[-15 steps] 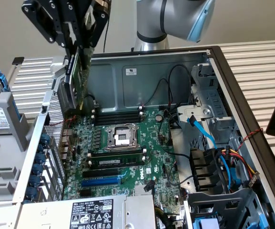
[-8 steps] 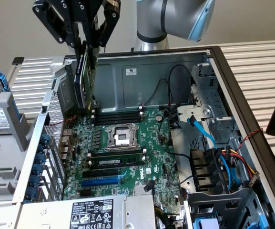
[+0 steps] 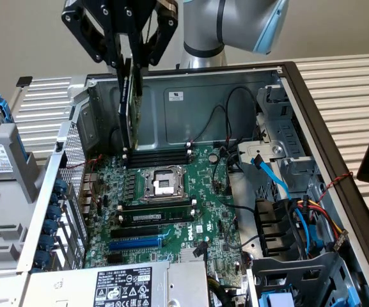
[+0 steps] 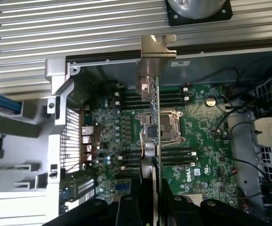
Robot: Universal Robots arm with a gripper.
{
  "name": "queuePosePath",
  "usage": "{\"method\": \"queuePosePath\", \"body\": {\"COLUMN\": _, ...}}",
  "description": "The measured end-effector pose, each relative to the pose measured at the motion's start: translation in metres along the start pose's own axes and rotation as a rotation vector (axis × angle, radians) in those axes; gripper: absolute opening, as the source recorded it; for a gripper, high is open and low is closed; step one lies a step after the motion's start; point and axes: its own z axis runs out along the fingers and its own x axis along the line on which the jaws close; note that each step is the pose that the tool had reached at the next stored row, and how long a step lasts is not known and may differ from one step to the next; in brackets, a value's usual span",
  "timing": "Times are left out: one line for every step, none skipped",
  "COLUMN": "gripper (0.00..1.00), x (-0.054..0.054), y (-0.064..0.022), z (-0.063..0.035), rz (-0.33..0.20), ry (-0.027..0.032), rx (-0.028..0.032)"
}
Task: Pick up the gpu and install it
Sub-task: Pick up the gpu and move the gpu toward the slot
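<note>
Clamped from above on the gpu (image 3: 131, 112), the hand (image 3: 133, 64) holds it on edge over the motherboard (image 3: 184, 211), above the memory slots near the far wall of the open case (image 3: 190, 102). The silver bracket (image 4: 155, 49) points toward that wall. The card looks light and stiff but fragile. Flat pressure on shroud and board seems the safest hold, clear of the connector edge.

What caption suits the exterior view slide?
Gripper holds the gpu upright over the motherboard inside the open computer case.
</note>
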Motion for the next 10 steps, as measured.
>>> {"method": "queuePosePath", "body": {"gripper": 0.27, "x": -0.004, "y": 0.0004, "z": 0.0011, "rz": 0.0, "ry": -0.0004, "rx": 0.0028}}
{"method": "queuePosePath", "body": {"gripper": 0.27, "x": -0.009, "y": 0.0011, "z": 0.0022, "rz": -0.001, "ry": -0.0007, "rx": 0.0052}}
{"method": "queuePosePath", "body": {"gripper": 0.27, "x": -0.013, "y": 0.002, "z": 0.0034, "rz": -0.001, "ry": -0.0008, "rx": 0.0074}}
{"method": "queuePosePath", "body": {"gripper": 0.27, "x": -0.016, "y": 0.0031, "z": 0.0047, "rz": -0.001, "ry": -0.001, "rx": 0.0089}}
{"method": "queuePosePath", "body": {"gripper": 0.27, "x": -0.02, "y": 0.0044, "z": 0.0063, "rz": -0.002, "ry": -0.0011, "rx": 0.0093}}
{"method": "queuePosePath", "body": {"gripper": 0.27, "x": -0.023, "y": 0.0064, "z": 0.0077, "rz": -0.002, "ry": -0.0007, "rx": 0.0101}}
{"method": "queuePosePath", "body": {"gripper": 0.27, "x": -0.025, "y": 0.0088, "z": 0.0101, "rz": -0.002, "ry": -0.0012, "rx": 0.0093}}
{"method": "queuePosePath", "body": {"gripper": 0.27, "x": -0.027, "y": 0.0111, "z": 0.0113, "rz": -0.003, "ry": -0.0009, "rx": 0.0101}}
{"method": "queuePosePath", "body": {"gripper": 0.27, "x": -0.027, "y": 0.0124, "z": 0.0128, "rz": -0.003, "ry": -0.0015, "rx": 0.0096}}
{"method": "queuePosePath", "body": {"gripper": 0.27, "x": -0.028, "y": 0.0135, "z": 0.0136, "rz": -0.003, "ry": -0.0018, "rx": 0.0096}}
